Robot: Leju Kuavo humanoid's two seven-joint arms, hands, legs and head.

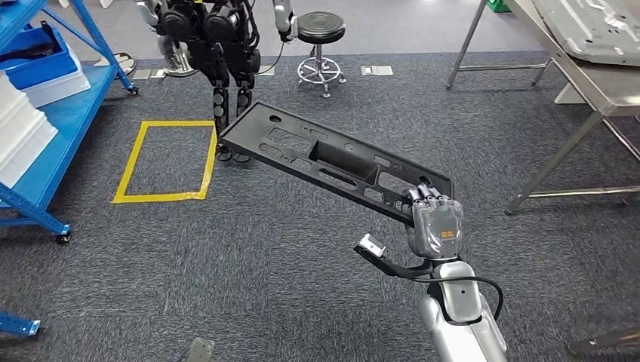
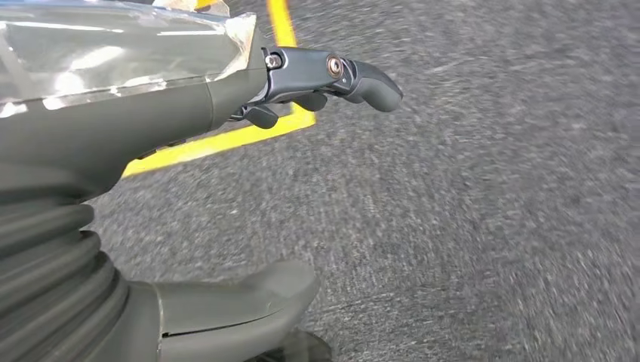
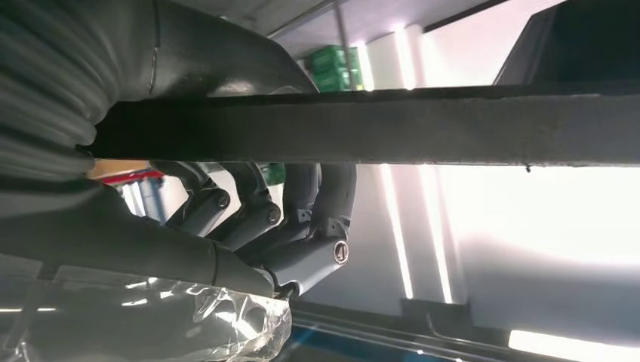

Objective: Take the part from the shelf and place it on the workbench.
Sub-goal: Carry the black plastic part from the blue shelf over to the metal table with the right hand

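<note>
A long black plastic part [image 1: 324, 158] with several cut-outs hangs tilted above the carpet, stretching from the centre toward the upper left in the head view. My right hand [image 1: 435, 222] grips its near right end. In the right wrist view the fingers [image 3: 302, 226] curl around the part's dark edge [image 3: 392, 128]. My left hand [image 2: 226, 188] hangs over the grey carpet with its fingers [image 2: 355, 79] apart and nothing in them. The steel workbench [image 1: 604, 87] stands at the upper right.
A blue shelf [image 1: 53, 121] with white and blue bins stands at the left. A yellow taped square [image 1: 167, 162] marks the carpet. Another dark robot [image 1: 215, 53] and a black stool [image 1: 321, 41] stand at the back. A grey panel [image 1: 596, 26] lies on the workbench.
</note>
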